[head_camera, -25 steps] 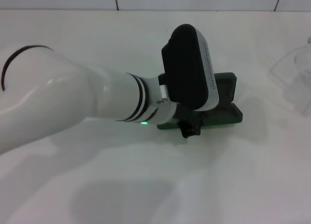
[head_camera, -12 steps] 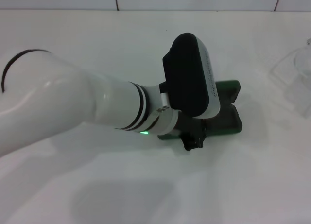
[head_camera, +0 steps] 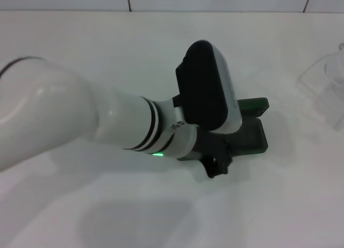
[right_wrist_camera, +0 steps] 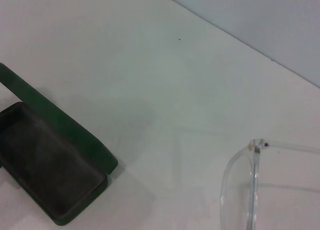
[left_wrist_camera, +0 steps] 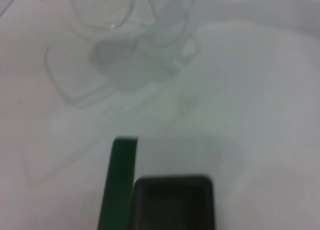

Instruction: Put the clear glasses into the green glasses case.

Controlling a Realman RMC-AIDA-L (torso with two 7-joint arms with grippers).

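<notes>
Case-opening step judged complete: green glasses case (head_camera: 252,134) lies open, left gripper (head_camera: 217,166) over it, finger state indeterminate; next, fetch clear glasses (head_camera: 327,89) at 3 o'clock

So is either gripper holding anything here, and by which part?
Cannot be told. The left arm's gripper is at the open green glasses case, fingers hidden. The clear glasses lie apart on the table; the right gripper is not seen.

No readable text, label, brand, number or sign shows in any view. The green glasses case (head_camera: 251,132) lies open with only its dark lining and plain green shell in sight, and no lettering can be made out on it. The clear glasses (right_wrist_camera: 260,190) carry no legible marking either.
</notes>
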